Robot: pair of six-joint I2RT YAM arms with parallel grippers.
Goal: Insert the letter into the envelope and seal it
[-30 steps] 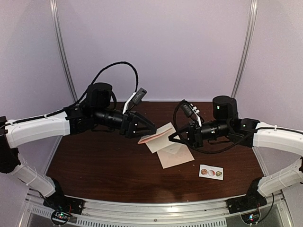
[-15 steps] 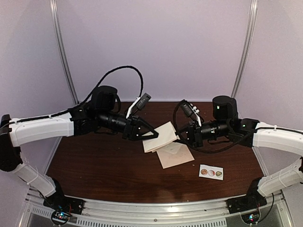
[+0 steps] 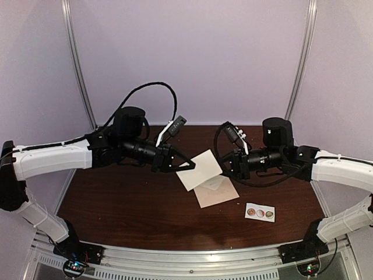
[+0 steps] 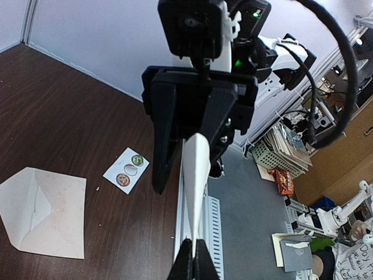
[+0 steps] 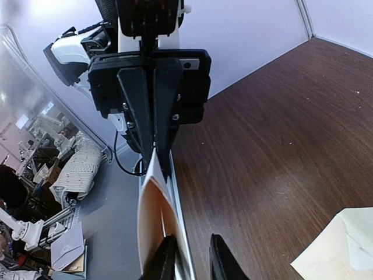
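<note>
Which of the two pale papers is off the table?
The folded letter, pinched at its left edge by the left gripper; the envelope lies flat.

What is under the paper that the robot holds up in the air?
The envelope lies on the table beneath the letter, with its flap open. From above, the letter hides part of the envelope's far edge, so that bit cannot be seen.

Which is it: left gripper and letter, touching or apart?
Touching. The left wrist view shows the left gripper pinched shut on the edge of the letter.
</note>
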